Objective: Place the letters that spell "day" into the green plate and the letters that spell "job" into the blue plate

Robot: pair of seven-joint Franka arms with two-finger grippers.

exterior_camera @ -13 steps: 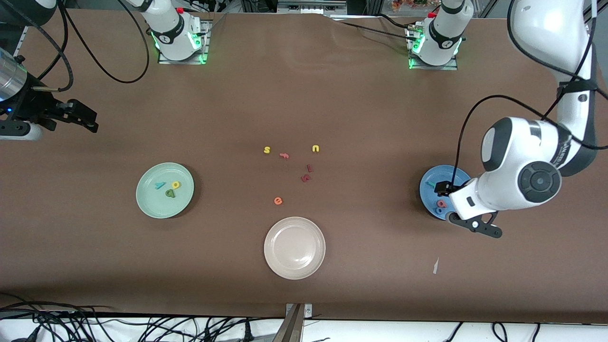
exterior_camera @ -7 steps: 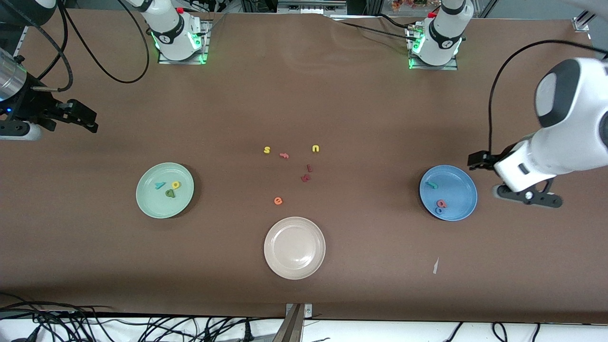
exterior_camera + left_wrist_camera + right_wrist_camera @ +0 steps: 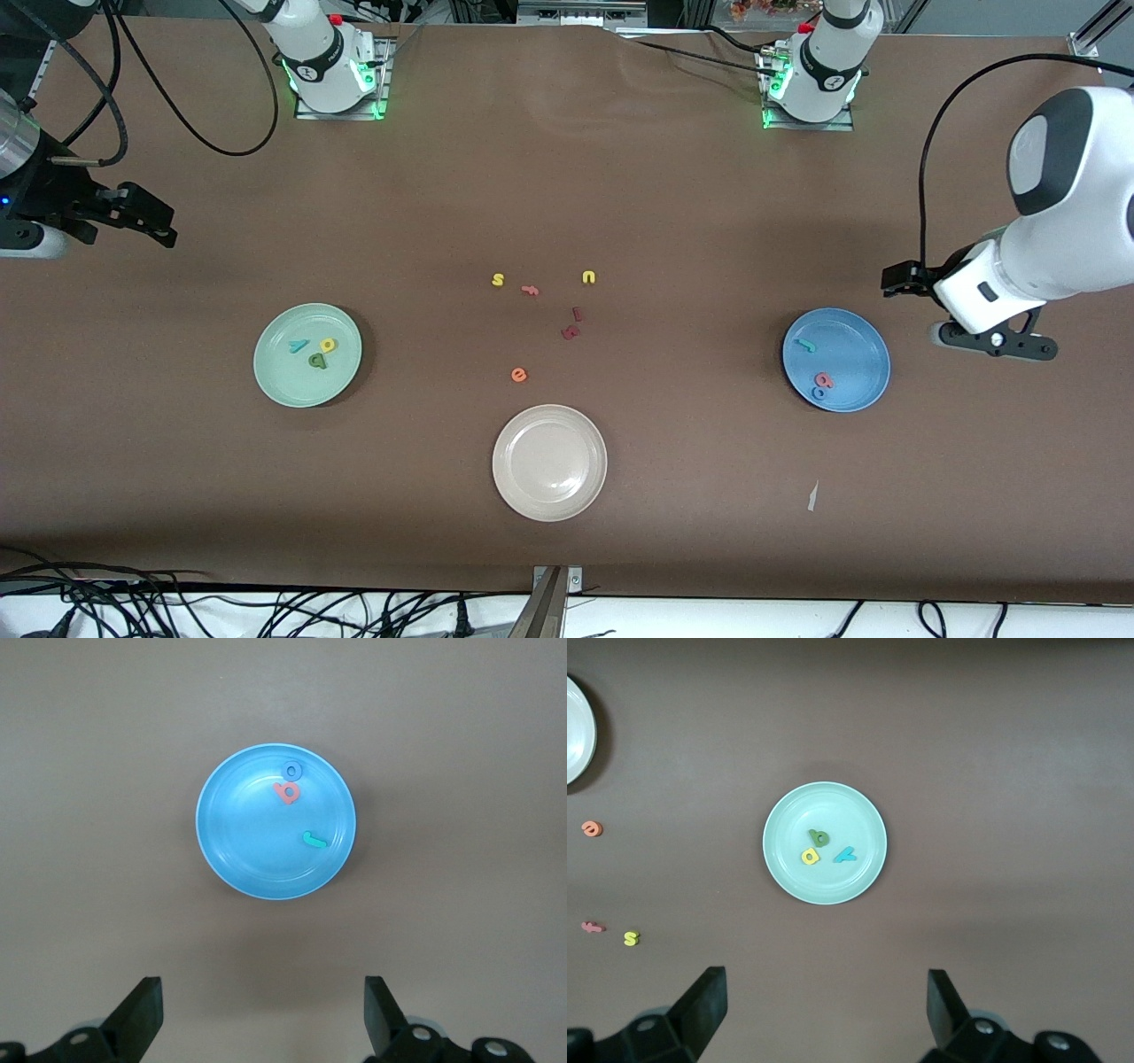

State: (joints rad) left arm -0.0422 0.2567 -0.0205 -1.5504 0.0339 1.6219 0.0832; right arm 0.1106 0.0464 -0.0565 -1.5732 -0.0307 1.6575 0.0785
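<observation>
- Green plate [image 3: 307, 354], toward the right arm's end of the desk, holds the dark green, yellow and teal letters [image 3: 315, 350].
- Blue plate [image 3: 836, 359], toward the left arm's end, holds the teal, salmon and blue letters [image 3: 819, 372].
- Left hand [image 3: 261, 1014] and right hand [image 3: 824, 1010] hover wide open, empty.

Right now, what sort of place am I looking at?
Probably a robotics lab: two robot arms bolted to a brown table, cables trailing along its edge, and toy letters sorted into a green plate and a blue plate.
</observation>
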